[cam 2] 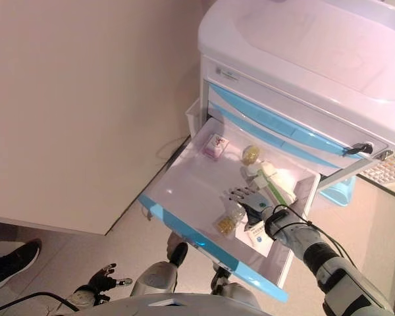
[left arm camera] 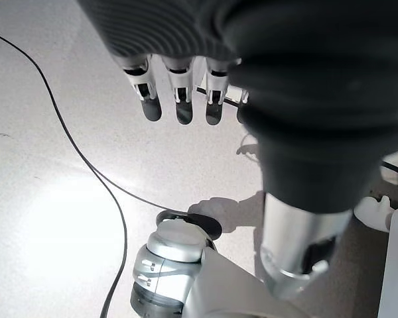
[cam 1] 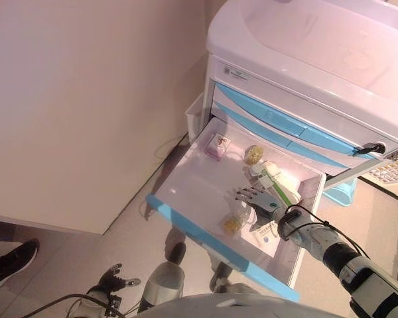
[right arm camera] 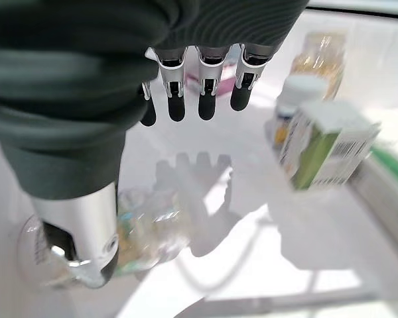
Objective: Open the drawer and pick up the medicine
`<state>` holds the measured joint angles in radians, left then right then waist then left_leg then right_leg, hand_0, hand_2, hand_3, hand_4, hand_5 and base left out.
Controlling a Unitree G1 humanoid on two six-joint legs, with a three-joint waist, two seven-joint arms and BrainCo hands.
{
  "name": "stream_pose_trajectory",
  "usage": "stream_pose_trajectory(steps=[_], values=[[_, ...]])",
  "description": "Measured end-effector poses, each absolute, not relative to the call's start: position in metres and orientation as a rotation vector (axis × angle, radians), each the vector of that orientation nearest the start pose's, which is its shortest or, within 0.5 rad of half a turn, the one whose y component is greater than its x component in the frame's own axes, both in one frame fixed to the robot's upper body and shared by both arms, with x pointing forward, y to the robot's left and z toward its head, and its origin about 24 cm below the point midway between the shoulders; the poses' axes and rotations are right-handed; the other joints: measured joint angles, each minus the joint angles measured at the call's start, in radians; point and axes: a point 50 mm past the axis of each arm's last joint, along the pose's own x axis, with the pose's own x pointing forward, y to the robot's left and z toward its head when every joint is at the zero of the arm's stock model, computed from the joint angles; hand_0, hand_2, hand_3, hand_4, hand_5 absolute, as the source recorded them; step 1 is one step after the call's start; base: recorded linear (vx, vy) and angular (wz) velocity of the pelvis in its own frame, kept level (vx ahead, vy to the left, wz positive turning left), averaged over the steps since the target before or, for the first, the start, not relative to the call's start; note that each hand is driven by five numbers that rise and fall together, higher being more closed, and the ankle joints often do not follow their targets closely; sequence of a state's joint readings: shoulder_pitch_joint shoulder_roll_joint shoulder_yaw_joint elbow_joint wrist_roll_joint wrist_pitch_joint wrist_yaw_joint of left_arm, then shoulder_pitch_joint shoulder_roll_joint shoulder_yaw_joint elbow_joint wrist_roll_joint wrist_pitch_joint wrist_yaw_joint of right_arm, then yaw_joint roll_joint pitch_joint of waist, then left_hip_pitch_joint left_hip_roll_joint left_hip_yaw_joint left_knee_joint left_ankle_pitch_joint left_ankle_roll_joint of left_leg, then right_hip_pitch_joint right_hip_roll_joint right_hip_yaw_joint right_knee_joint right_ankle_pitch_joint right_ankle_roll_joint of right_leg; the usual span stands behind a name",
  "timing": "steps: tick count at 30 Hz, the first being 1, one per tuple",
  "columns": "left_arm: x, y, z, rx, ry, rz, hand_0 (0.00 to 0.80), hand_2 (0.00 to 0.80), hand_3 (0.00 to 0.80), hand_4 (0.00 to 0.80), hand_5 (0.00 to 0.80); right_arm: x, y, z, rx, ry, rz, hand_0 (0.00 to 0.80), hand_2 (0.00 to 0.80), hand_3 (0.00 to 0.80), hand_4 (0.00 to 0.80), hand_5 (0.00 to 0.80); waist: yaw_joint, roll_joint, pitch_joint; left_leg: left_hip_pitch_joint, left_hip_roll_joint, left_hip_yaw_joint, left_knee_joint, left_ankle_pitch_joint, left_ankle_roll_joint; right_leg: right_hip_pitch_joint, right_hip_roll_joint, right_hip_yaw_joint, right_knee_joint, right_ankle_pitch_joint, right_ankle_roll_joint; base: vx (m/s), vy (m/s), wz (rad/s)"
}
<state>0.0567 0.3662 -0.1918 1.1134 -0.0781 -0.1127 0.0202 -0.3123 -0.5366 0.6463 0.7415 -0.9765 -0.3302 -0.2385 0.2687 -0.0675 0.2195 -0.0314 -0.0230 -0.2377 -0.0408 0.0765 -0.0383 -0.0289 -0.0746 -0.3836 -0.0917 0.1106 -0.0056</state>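
The cart's lower drawer (cam 1: 186, 189), white with a blue front, stands pulled open. In it lie a small pink box (cam 1: 217, 146), a yellow bottle (cam 1: 254, 154), a white bottle (right arm camera: 295, 99), a green-and-white box (cam 1: 278, 184), a white flat box (cam 1: 266, 233) and a clear bottle of yellow pills (cam 1: 233, 222) on its side. My right hand (cam 1: 255, 197) hovers in the drawer with straight fingers, holding nothing. Its thumb is just above the clear bottle (right arm camera: 146, 228), and the green-and-white box (right arm camera: 322, 149) stands beside it. My left hand (cam 1: 109, 281) hangs open low by the floor.
The white cart (cam 1: 305, 59) has shut blue-handled drawers above and a key (cam 1: 368, 148) at its right. A beige wall (cam 1: 86, 99) stands to the left. A person's shoe (cam 1: 10, 262) is at the lower left. A cable (left arm camera: 113, 199) lies on the floor.
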Motion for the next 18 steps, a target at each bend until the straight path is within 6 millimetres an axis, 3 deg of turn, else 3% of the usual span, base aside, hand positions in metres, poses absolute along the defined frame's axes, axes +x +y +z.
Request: stream_pose_trajectory(steps=[18], values=[[0.114, 0.268, -0.139, 0.375, 1.034, 0.064, 0.000, 0.000, 0.000, 0.000, 0.000, 0.246, -0.173, -0.070, -1.654, 0.025, 0.833, 0.000, 0.000, 0.000, 0.000, 0.000, 0.023, 0.034, 0.021, -0.021, -0.002, -0.035, 0.001, 0.007, -0.006, -0.003, -0.002, -0.037, 0.000, -0.005, 0.000, -0.005, 0.001, 0.06]])
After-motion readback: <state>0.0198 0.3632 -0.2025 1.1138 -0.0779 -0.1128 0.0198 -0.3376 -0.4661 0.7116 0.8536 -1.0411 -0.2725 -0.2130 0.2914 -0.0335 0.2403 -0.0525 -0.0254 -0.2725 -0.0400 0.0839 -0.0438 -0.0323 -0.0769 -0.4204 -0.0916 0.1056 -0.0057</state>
